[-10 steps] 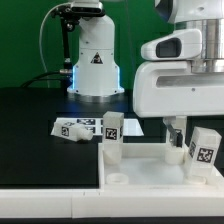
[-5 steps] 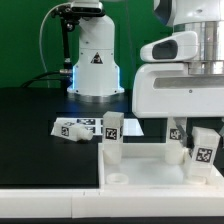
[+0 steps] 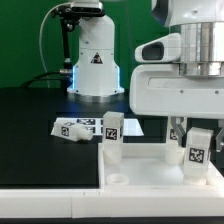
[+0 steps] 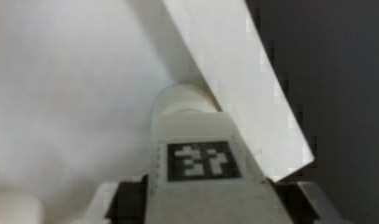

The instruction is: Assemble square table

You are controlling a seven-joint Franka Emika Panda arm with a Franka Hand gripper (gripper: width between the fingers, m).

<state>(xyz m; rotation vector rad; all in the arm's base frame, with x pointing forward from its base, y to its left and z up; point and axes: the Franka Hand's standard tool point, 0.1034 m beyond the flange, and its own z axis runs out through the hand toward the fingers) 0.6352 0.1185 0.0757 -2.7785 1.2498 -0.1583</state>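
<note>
The white square table top (image 3: 150,165) lies at the front right of the exterior view, rim up. One tagged white leg (image 3: 112,137) stands upright in its far-left corner socket. My gripper (image 3: 188,140) is shut on a second tagged leg (image 3: 198,150) and holds it upright over the top's right side. In the wrist view that leg (image 4: 207,150) sits between my fingers (image 4: 122,200), its tag facing the camera, above the white top (image 4: 70,90) and beside its raised rim (image 4: 239,80). A third leg (image 3: 70,128) lies on its side on the black table.
The robot's white base (image 3: 95,62) stands behind the parts at the back. The marker board (image 3: 95,125) lies flat on the black table (image 3: 30,130) behind the table top. The table's white front edge (image 3: 50,205) runs along the front.
My gripper has closed on the held leg over the table top. The other legs have not moved.
</note>
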